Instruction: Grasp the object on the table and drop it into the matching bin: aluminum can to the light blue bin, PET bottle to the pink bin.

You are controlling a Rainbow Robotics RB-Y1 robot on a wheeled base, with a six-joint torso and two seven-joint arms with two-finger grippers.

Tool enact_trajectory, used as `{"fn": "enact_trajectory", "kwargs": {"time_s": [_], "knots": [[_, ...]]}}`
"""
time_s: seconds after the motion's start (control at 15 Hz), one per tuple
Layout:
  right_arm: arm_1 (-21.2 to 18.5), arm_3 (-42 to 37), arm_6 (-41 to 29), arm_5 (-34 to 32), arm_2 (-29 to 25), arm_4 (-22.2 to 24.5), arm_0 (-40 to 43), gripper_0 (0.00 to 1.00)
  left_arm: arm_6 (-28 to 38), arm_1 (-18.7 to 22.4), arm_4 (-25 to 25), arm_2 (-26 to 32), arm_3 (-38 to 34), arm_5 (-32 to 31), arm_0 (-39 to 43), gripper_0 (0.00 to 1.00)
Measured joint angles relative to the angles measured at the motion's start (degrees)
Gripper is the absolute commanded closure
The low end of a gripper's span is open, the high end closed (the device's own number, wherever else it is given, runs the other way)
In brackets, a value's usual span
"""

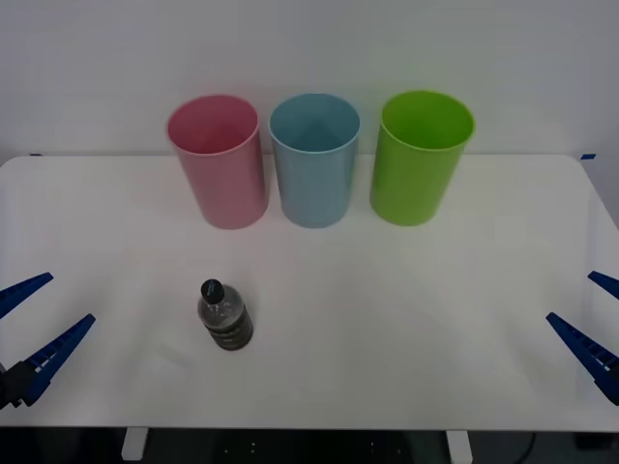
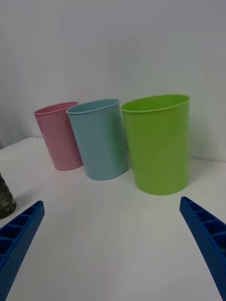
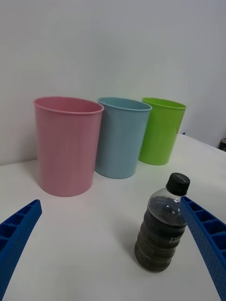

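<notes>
The PET bottle (image 1: 224,316) (image 3: 162,230), small and clear with a black cap and dark contents, stands upright on the white table (image 1: 435,319), front left of centre. At the back stand the pink bin (image 1: 218,159) (image 3: 66,146) and, to its right, the light blue bin (image 1: 314,159) (image 3: 121,138). My left gripper (image 1: 71,298) (image 3: 110,201) hovers open at the table's left edge, apart from the bottle. Open as well, my right gripper (image 1: 571,296) (image 2: 111,201) waits at the right edge. The right wrist view catches the bottle (image 2: 5,202) at its border.
A green bin (image 1: 421,155) (image 2: 157,143) (image 3: 162,131) stands right of the light blue one, the three bins in a row near the table's far edge. A white wall rises behind them. Bare tabletop lies between the bottle and the bins.
</notes>
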Motion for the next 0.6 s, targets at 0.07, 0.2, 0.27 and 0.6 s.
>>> {"fn": "enact_trajectory", "kwargs": {"time_s": [0.07, 0.2, 0.27, 0.6], "knots": [[0.00, 0.00, 0.00, 0.00, 0.00, 0.00, 0.00, 0.00, 0.00, 0.00, 0.00, 0.00, 0.00, 0.00, 0.00, 0.00], [0.00, 0.00, 0.00, 0.00, 0.00, 0.00, 0.00, 0.00, 0.00, -0.03, 0.00, 0.00, 0.00, 0.00, -0.01, 0.00], [0.00, 0.00, 0.00, 0.00, 0.00, 0.00, 0.00, 0.00, -0.06, -1.11, 0.22, -0.27, 0.38, 0.13, -0.61, 0.00], [-0.01, 0.00, 0.00, 0.00, 0.00, 0.00, 0.00, 0.00, -0.50, -1.21, 1.52, -1.17, 0.83, 0.63, -1.29, 0.00]]}}
